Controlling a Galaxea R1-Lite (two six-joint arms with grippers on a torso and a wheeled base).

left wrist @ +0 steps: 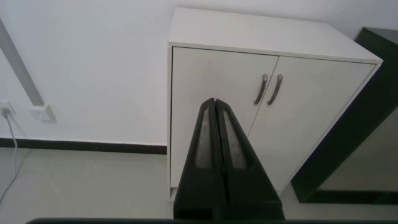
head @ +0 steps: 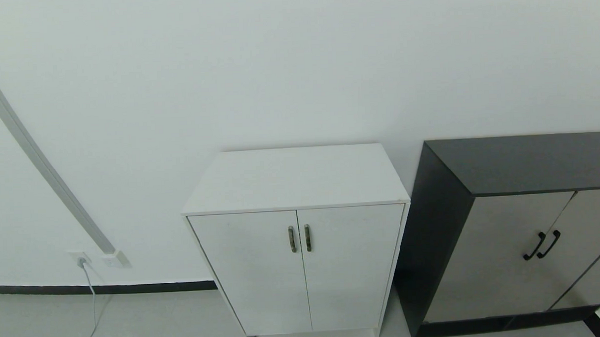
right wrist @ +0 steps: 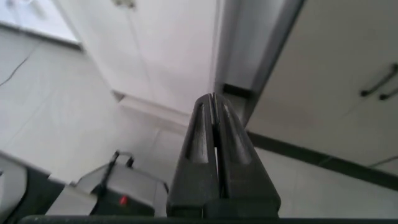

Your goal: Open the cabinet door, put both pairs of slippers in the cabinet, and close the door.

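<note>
From where I stand, nothing can be read, not a letter, number or sign. The white cabinet (head: 295, 181) has plain doors and a plain top, and the dark cabinet (head: 519, 163) just beside it is the same. The wall socket (head: 79, 258) is too small to tell any marking.

The light grey floor (head: 150, 321) runs along the bottom of the head view. In the lower left it meets the wall (head: 276, 64) at a black baseboard strip (head: 99, 288). The white cabinet (head: 300, 178) stands on the floor at bottom centre, with its back to the wall and both doors (head: 254, 275) shut. Just beside it, in the lower right of the frame, a dark cabinet (head: 442, 243) also stands on the floor, and a sliver of floor shows between their bases. A thin white cable (head: 94, 305) trails down onto the floor at the lower left.
</note>
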